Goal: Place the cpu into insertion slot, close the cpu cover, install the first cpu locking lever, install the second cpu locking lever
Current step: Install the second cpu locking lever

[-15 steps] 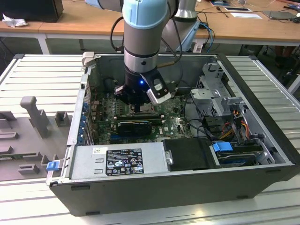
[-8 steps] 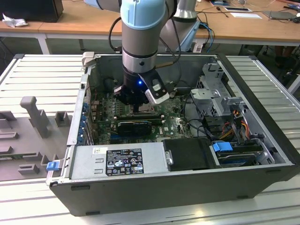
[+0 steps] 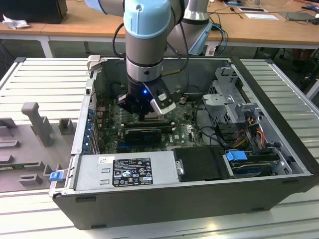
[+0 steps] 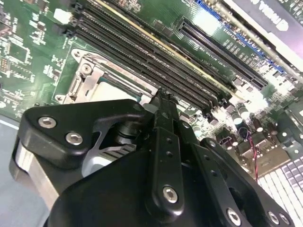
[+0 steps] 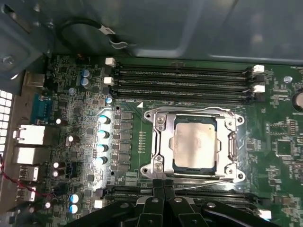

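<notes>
Cpu (image 5: pixel 195 142) inside cover frame (image 5: pixel 161 142)

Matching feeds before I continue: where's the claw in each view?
Exterior view: claw at the arm's tip, over the motherboard.
Second wrist view: foreground, tips by the cpu cover.
First wrist view: at the cover's rim.
Shared landmark: the green motherboard.

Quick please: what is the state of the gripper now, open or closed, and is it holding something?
Gripper: jaws closed together, holding nothing, tips at the edge of the cover, which lies shut over the chip.
</notes>
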Controlling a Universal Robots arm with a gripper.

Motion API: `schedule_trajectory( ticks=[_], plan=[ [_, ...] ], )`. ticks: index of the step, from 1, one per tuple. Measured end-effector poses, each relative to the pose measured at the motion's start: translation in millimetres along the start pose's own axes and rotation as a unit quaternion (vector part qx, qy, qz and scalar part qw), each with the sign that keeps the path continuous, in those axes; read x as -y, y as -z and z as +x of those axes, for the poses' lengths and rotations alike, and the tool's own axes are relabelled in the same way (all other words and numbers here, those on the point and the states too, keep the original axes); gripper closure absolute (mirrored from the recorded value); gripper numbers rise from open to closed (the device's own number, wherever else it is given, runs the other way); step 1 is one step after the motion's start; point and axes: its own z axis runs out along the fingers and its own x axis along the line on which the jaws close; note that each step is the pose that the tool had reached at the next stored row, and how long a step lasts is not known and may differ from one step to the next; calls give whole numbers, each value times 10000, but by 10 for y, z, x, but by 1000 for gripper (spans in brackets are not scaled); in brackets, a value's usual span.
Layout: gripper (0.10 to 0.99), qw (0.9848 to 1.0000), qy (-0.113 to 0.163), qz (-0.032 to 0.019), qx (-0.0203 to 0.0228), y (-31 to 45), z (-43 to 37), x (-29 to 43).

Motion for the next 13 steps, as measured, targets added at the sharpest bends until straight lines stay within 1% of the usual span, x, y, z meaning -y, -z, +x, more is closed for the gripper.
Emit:
schedule_trajectory(
  ticks=[3, 4, 5, 6, 7, 8, 10, 12, 13],
  plan=[
    [980, 10000, 1, -3, 0, -63, 0, 10],
    [980, 10000, 1, -30, 1, -71, 6, 16],
    [980, 9999, 2, -103, 5, -75, 18, 30],
    [980, 9997, 3, -249, 12, -84, 46, 64],
    [980, 9993, 6, -366, 20, -91, 74, 123],
    [980, 9989, 8, -465, 26, -94, 85, 151],
    [980, 9987, 10, -502, 28, -99, 89, 164],
    [980, 9985, 11, -552, 32, -107, 91, 183],
    [980, 9982, 13, -591, 35, -111, 94, 196]
  ],
)
